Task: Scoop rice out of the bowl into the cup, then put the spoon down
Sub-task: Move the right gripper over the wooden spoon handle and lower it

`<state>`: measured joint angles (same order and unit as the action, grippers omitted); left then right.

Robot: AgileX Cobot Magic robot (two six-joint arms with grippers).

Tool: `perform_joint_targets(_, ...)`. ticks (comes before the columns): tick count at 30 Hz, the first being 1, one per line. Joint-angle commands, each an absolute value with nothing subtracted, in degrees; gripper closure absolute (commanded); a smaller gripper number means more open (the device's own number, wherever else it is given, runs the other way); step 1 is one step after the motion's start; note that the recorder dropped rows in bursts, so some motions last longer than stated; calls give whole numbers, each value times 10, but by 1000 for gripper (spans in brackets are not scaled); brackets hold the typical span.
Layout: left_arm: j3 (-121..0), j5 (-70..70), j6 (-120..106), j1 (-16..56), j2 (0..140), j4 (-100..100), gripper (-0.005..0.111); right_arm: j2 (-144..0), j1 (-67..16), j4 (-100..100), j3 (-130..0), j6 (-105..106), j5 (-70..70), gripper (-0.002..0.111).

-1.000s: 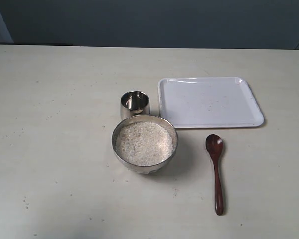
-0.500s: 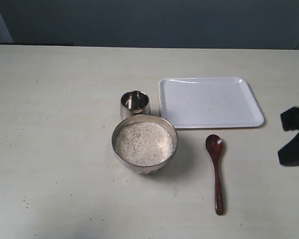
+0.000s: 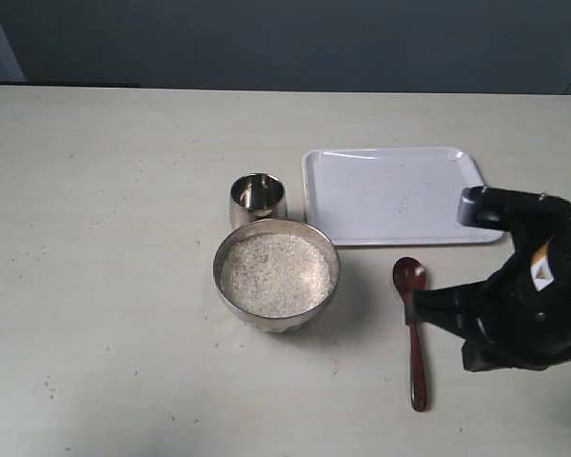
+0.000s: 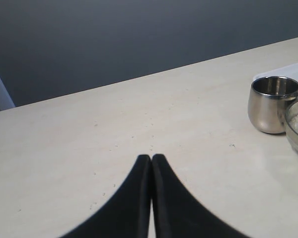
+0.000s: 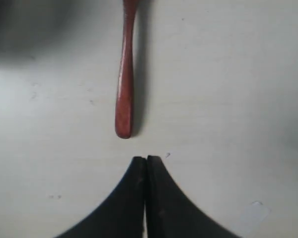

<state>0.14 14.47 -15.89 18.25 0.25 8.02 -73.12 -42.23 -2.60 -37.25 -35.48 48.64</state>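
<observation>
Nothing is scooped yet: the spoon (image 5: pixel 125 89) lies untouched just ahead of the right end effector (image 5: pixel 146 159), pressed together and empty.

No readable text, labels or numbers anywhere.

Bulky black right arm (image 3: pixel 514 319), grey cap (image 3: pixel 472 204) on top, small yellow mark (image 3: pixel 542 271); left gripper (image 4: pixel 151 157) and right gripper (image 5: pixel 146 159) both slim, tapered, black.

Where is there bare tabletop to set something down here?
Widest free patch: the beige table left of the small steel cup and wide steel bowl. The flat white tray is bare too. Crowded: around the dark wooden spoon, by the black right arm.
</observation>
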Motion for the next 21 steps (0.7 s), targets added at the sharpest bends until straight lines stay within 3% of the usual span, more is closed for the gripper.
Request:
perform_joint_targets(1,0,137,-156,184,0,81,106,-788,-459,20,-370,-394,449,109)
perform_joint_targets(7,0,137,-156,184,0,81,106,-828,-464,-6,-370,-394,335,109)
perform_joint_targets(21,0,137,-156,184,0,81,106,-876,-464,33,-368,-392,337,109)
